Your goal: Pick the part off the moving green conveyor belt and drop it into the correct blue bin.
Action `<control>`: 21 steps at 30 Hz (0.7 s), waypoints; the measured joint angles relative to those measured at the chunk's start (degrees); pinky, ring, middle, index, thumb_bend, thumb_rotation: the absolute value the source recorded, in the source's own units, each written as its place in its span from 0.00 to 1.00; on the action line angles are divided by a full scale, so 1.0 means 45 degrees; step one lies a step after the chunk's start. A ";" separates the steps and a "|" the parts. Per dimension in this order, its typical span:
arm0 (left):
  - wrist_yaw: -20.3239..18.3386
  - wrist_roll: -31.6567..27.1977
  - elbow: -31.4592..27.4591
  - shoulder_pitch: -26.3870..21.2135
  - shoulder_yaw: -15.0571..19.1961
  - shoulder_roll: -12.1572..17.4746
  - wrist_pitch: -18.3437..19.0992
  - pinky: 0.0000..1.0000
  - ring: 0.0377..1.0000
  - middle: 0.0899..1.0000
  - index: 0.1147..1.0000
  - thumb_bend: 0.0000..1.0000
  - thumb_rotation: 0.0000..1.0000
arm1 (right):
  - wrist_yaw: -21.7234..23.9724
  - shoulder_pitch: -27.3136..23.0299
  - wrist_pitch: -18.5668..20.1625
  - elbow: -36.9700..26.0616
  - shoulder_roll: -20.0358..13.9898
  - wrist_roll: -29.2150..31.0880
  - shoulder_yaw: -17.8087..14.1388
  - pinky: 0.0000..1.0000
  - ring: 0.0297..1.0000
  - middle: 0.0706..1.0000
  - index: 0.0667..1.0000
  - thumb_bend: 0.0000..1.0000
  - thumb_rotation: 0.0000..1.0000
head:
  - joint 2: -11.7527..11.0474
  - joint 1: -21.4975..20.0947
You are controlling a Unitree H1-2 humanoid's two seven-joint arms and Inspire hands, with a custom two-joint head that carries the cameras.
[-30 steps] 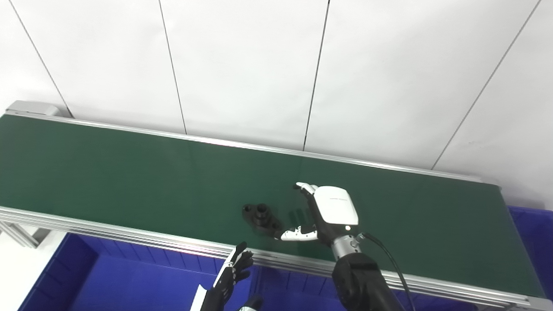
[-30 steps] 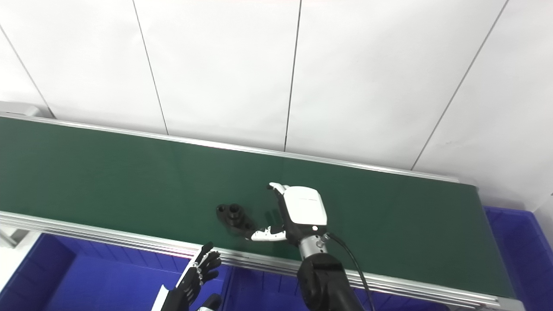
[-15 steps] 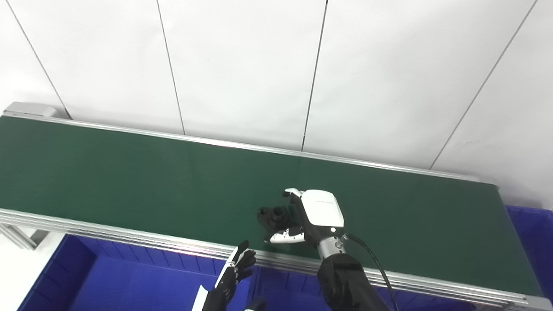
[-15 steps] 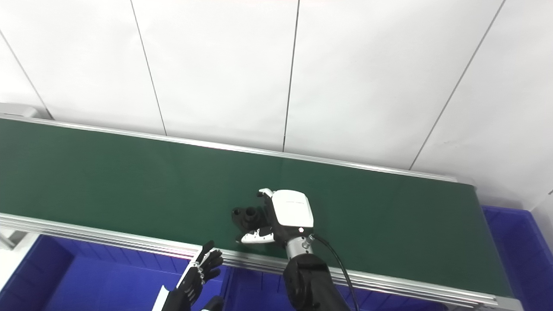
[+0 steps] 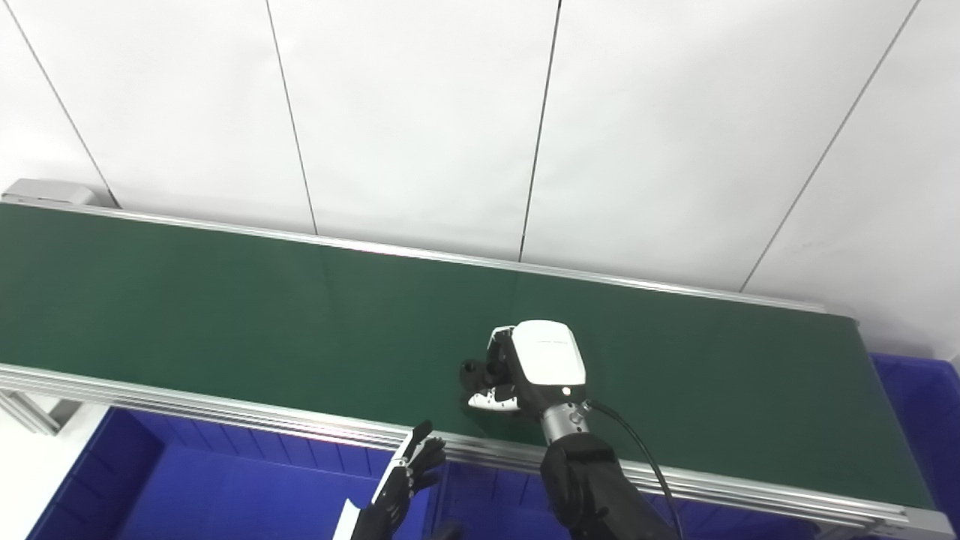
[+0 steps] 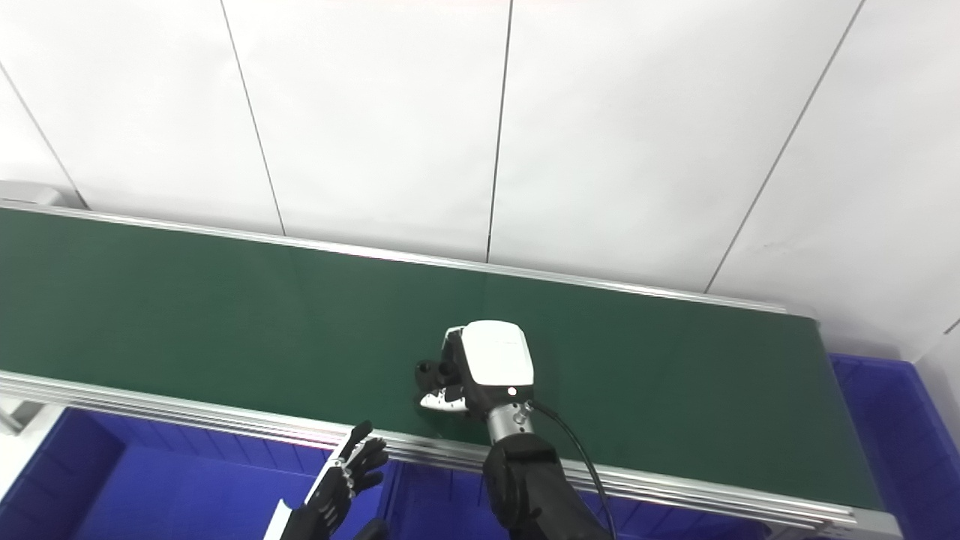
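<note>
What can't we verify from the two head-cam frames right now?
- Black part: mostly hidden behind the right hand in both eye views; its shape and whether it has left the green belt cannot be told.
- Right hand's fingertips: covered by its white back shell.
- Left hand: wrist cut off by the bottom edge.
- Blue bins: cropped by frame edges; contents and labels not visible.

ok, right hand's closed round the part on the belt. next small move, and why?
Probably a short straight lift. The right hand has its fingers and thumb wrapped round the black part, which seems to sit on the belt. Raising it first should clear the belt's near rail before any swing toward a blue bin. The left hand hangs open over that bin.
</note>
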 measured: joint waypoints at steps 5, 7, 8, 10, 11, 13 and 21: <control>-0.0002 0.0005 -0.0003 -0.0003 0.0021 0.0021 0.0030 0.82 0.85 0.88 0.93 0.50 0.67 | -0.0169 -0.0005 0.0001 0.0023 -0.0196 0.0201 0.0005 0.23 0.23 0.27 0.44 0.50 0.15 | 0.0039 -0.0098; -0.0002 0.0008 -0.0070 0.0000 0.0041 0.0031 0.0097 0.82 0.85 0.87 0.93 0.50 0.67 | -0.0288 0.0006 0.0001 0.0060 -0.0219 0.0285 -0.0001 0.22 0.22 0.26 0.44 0.50 0.15 | 0.0058 -0.0156; -0.0002 0.0008 -0.0135 0.0001 0.0047 0.0039 0.0126 0.81 0.85 0.87 0.93 0.50 0.67 | -0.0347 0.0006 0.0002 0.0101 -0.0224 0.0312 0.0000 0.21 0.22 0.26 0.44 0.50 0.15 | 0.0059 -0.0156; -0.0002 0.0008 -0.0292 -0.0002 0.0052 0.0054 0.0155 0.82 0.84 0.87 0.93 0.49 0.67 | -0.0419 0.0015 0.0005 0.0123 -0.0249 0.0381 0.0004 0.23 0.23 0.26 0.44 0.50 0.15 | 0.0059 -0.0195; -0.0002 0.0007 -0.0321 -0.0003 0.0052 0.0056 0.0157 0.81 0.84 0.87 0.93 0.49 0.67 | -0.0431 0.0019 0.0005 0.0116 -0.0267 0.0413 0.0005 0.25 0.25 0.28 0.44 0.50 0.15 | 0.0078 -0.0215; -0.0009 0.0004 -0.0324 -0.0002 0.0055 0.0072 0.0209 0.81 0.84 0.87 0.93 0.49 0.67 | -0.0428 0.0043 0.0005 0.0054 -0.0309 0.0471 0.0025 0.26 0.26 0.29 0.44 0.50 0.15 | 0.0078 -0.0215; -0.0018 -0.0010 -0.0332 0.0001 0.0068 0.0124 0.0293 0.82 0.83 0.86 0.93 0.49 0.67 | -0.1112 0.0171 -0.0377 -0.0056 -0.0650 0.0511 0.0217 0.18 0.17 0.22 0.44 0.51 0.15 | 0.0098 -0.0371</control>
